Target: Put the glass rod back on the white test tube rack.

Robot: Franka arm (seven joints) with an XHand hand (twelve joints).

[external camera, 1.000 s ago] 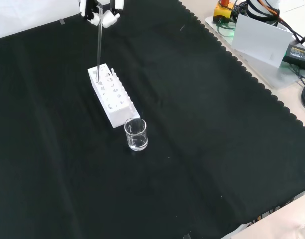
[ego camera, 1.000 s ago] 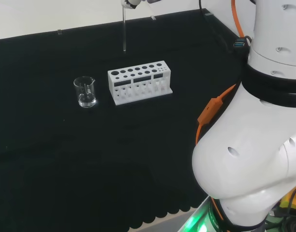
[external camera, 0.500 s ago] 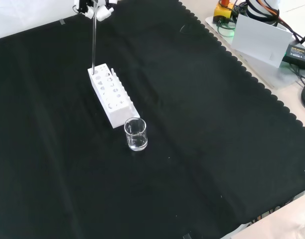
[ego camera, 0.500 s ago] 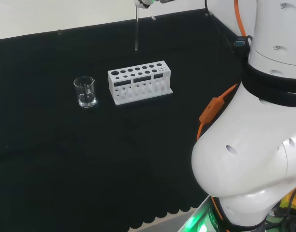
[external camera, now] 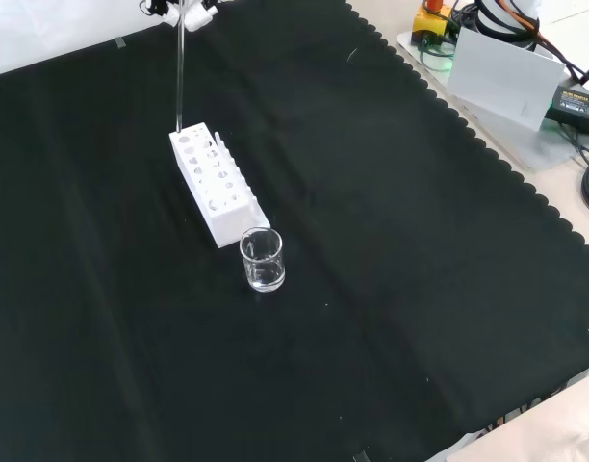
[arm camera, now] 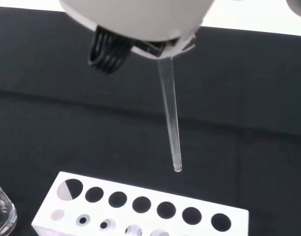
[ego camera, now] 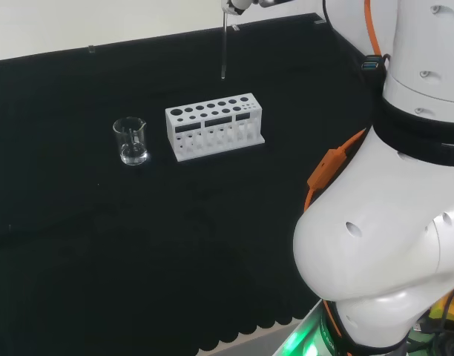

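hand [external camera: 184,12] high above the white rack [ego camera: 214,126], fingers pinching the glass rod [ego camera: 224,52] upright

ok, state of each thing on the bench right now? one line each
glass rod: held upright by its top end, lower tip in the air above the rack, not in a hole
robot hand: shut on the glass rod, high above the cloth
white test tube rack: upright on the cloth, visible top holes unfilled
beaker: upright beside the rack, contents unclear
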